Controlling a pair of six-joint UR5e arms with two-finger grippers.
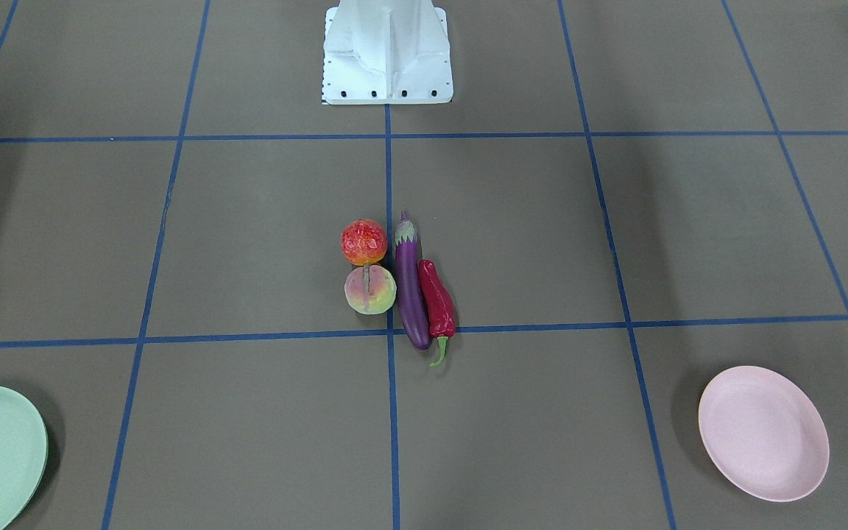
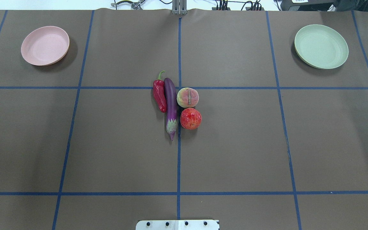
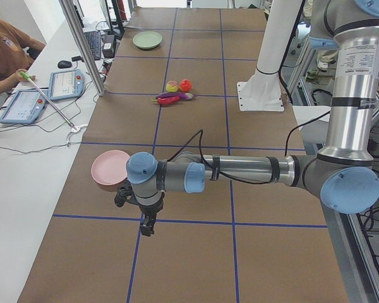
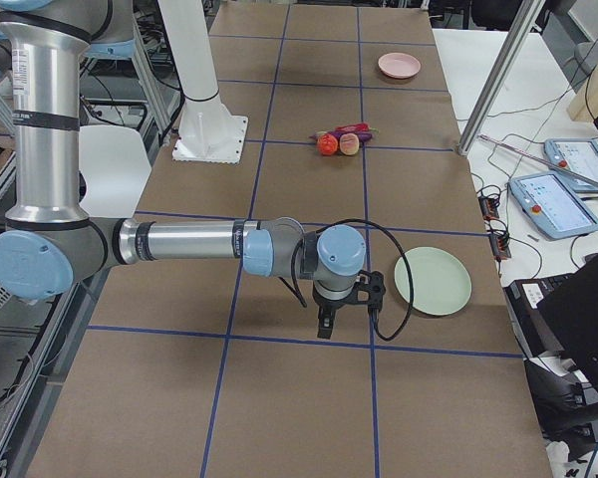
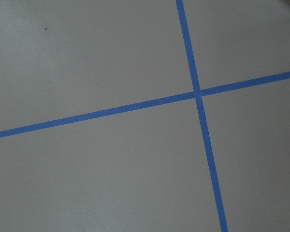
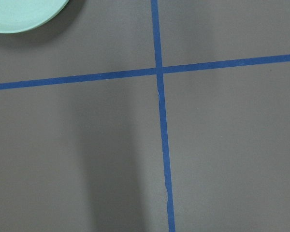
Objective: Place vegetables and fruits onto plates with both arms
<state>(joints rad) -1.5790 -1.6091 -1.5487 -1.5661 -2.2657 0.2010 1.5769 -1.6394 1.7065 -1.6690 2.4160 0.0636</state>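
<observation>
Chili (image 2: 159, 95) touches eggplant (image 2: 171, 102), peach (image 2: 187, 97) beside red-orange fruit (image 2: 190, 118), all clustered. Best left gripper (image 3: 146, 231) takes chili from its free side, right gripper (image 4: 324, 329) a fruit. Cannot tell if either's fingers are apart

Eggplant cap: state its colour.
The eggplant cap is pale green-white; the overhead exterior view shows it best.

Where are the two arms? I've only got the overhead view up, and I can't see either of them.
Observer: The left gripper hangs pointing down close beside the pink plate, not over it.
Operator: And the right one?
Observer: The right gripper hangs beside the green plate, also off it.
Operator: Are they open or shut?
Observer: I cannot tell. Only the two side views show them, and not clearly enough to judge.
</observation>
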